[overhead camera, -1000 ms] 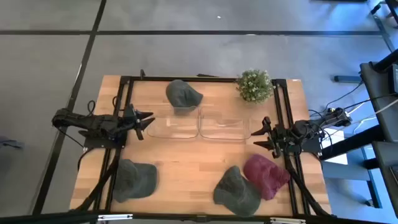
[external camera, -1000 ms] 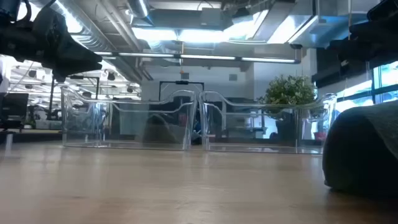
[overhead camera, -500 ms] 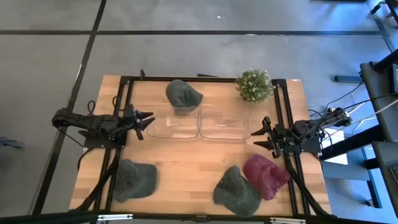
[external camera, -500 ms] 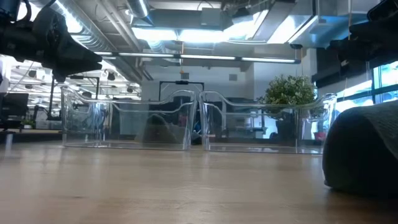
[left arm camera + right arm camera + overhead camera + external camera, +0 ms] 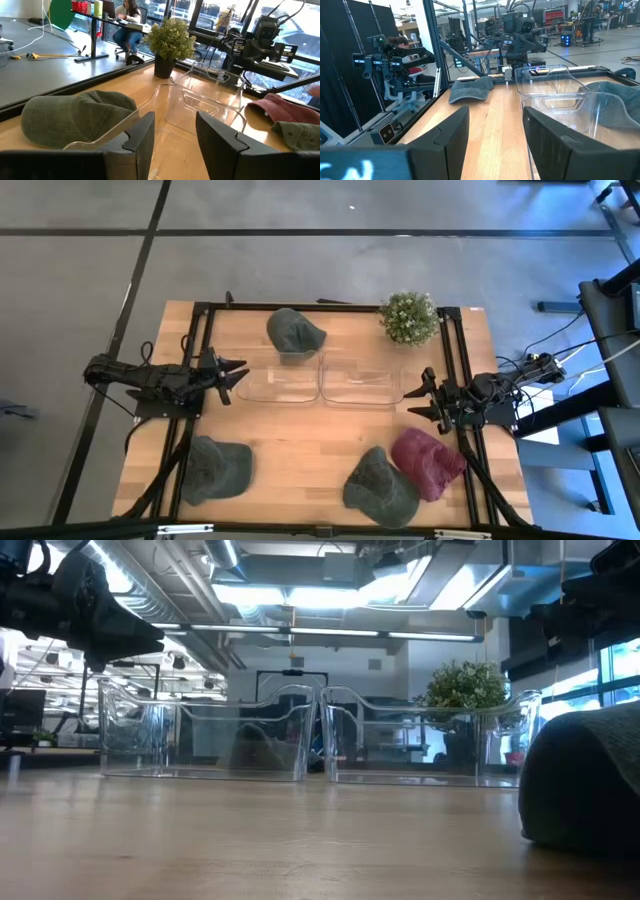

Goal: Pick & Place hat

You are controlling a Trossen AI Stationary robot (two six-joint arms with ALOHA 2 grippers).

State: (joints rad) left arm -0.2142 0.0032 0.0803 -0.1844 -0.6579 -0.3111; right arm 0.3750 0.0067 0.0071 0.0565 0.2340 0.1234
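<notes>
Four hats lie on the table [image 5: 300, 455]: a green hat [image 5: 295, 332] at the far edge, another green hat [image 5: 216, 468] near the left front corner, a third green hat [image 5: 379, 486] touching the red hat [image 5: 427, 462] near the right front corner; none sits in the clear bins [image 5: 320, 383], so placing seems not begun; left gripper [image 5: 232, 374] and right gripper [image 5: 420, 397] wait at opposite edges with fingers apart, probably ready to reach; nothing has moved since the earlier frames.
</notes>
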